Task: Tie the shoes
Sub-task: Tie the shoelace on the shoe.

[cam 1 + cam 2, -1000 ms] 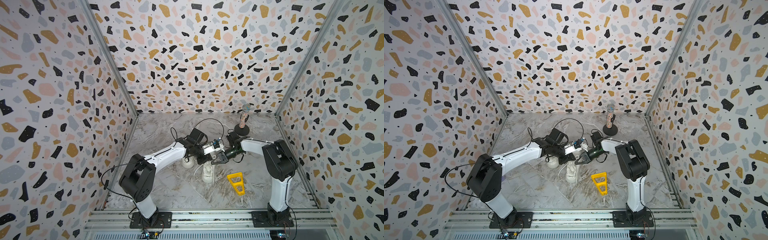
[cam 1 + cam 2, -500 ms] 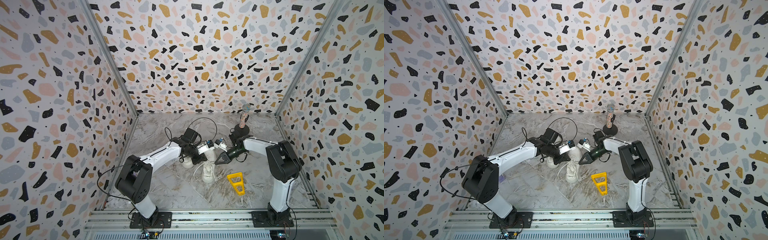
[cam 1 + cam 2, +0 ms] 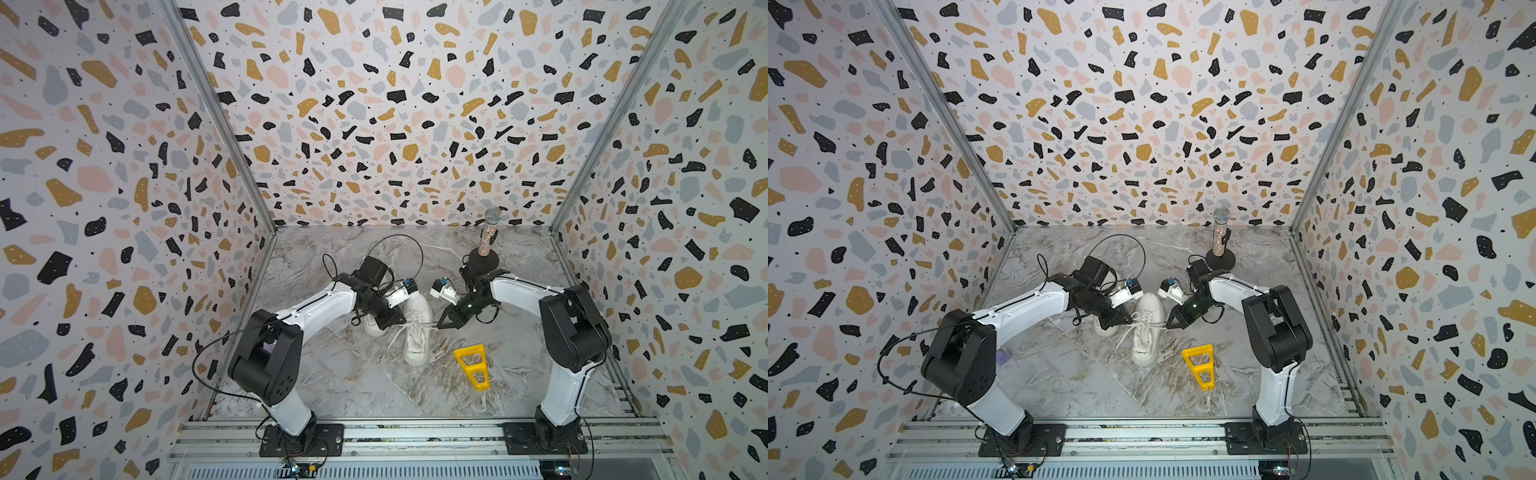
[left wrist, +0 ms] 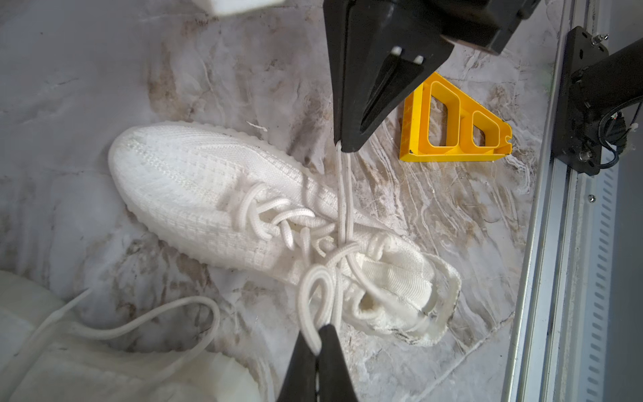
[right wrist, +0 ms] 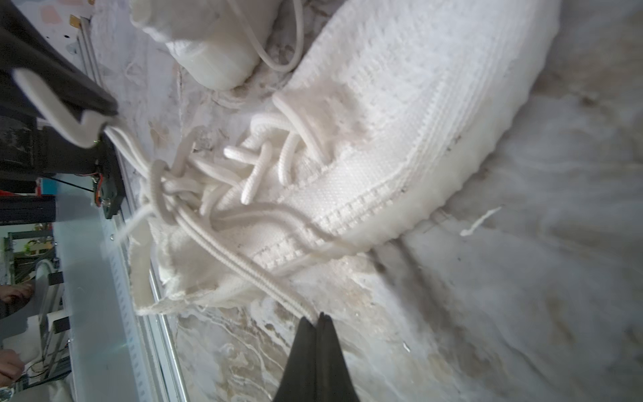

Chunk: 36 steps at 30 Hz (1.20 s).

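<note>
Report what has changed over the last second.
The left tool, shut on one lace loop, and the right tool, shut on the other loop, drew apart sideways, stretching the bow over the shoe. Nothing was let go. That shoe, the second shoe, the yellow frame and the microphone stayed put.

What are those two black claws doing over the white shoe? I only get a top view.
Observer: In the left wrist view, the left gripper is shut on a lace loop.
Operator: And the other claw?
Observer: The right gripper pinches a doubled strand, taut from the shoe.
Operator: Any knot yet?
Observer: Yes, a knot sits between them, at the top of the lacing.
</note>
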Each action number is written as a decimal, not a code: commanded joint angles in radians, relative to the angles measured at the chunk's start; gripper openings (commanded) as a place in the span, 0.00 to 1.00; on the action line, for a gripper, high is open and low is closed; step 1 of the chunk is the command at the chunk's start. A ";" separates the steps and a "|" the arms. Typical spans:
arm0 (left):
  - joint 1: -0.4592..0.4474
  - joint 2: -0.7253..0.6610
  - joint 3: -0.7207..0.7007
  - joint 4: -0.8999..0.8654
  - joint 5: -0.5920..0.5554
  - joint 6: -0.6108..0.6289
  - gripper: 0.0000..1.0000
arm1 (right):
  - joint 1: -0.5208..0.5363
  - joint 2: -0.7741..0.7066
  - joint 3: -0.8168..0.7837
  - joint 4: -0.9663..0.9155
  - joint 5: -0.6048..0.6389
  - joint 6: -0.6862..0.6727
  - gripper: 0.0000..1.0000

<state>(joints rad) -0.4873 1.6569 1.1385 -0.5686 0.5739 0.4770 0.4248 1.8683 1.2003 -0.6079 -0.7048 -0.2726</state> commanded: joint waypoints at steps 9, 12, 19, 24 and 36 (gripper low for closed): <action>0.013 0.023 0.004 -0.063 0.008 -0.030 0.00 | -0.004 -0.026 0.002 -0.030 -0.003 0.001 0.00; 0.026 0.032 0.013 -0.063 0.041 -0.043 0.00 | -0.003 -0.024 0.010 -0.043 -0.061 -0.044 0.00; 0.045 0.056 0.044 -0.065 0.092 -0.073 0.00 | -0.004 0.002 0.077 -0.110 -0.099 -0.156 0.06; 0.055 0.046 0.039 -0.058 0.103 -0.084 0.00 | -0.003 -0.014 0.115 -0.153 -0.056 -0.241 0.21; 0.061 0.041 0.029 -0.040 0.070 -0.074 0.16 | 0.001 -0.040 0.154 -0.159 -0.103 -0.303 0.37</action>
<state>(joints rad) -0.4374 1.7088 1.1584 -0.6067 0.6495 0.4000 0.4248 1.8744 1.3128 -0.7410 -0.7742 -0.5495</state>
